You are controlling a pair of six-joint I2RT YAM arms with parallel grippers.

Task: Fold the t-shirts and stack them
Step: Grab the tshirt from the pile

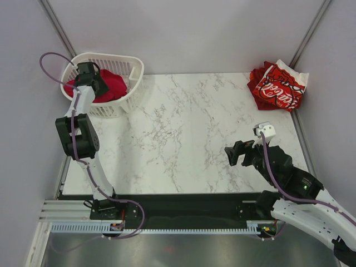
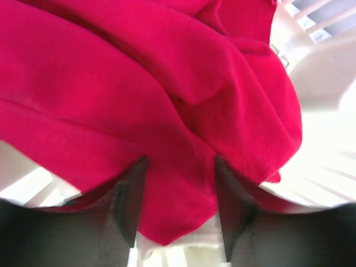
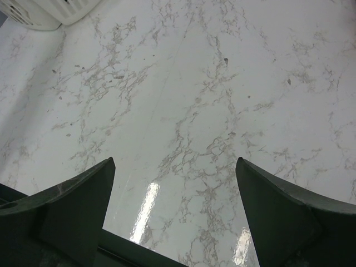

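The plain crimson-red t-shirt [image 1: 111, 83] lies bunched in the white basket [image 1: 129, 65] at the back left. My left gripper [image 1: 89, 75] is down in the basket, pressed into that shirt. In the left wrist view the crimson cloth [image 2: 167, 100] fills the frame, and a flap of it hangs between my partly open fingers [image 2: 130, 194]. The red-and-white t-shirt with white script [image 1: 278, 86] lies folded at the back right corner. My right gripper [image 1: 238, 153] is open and empty over bare table [image 3: 183, 111]. The green t-shirt is out of view.
The basket's slatted white wall [image 2: 311, 22] shows close around the left gripper. A corner of the basket [image 3: 50, 8] shows at the top left of the right wrist view. Grey walls enclose the marble table [image 1: 183, 128] on three sides.
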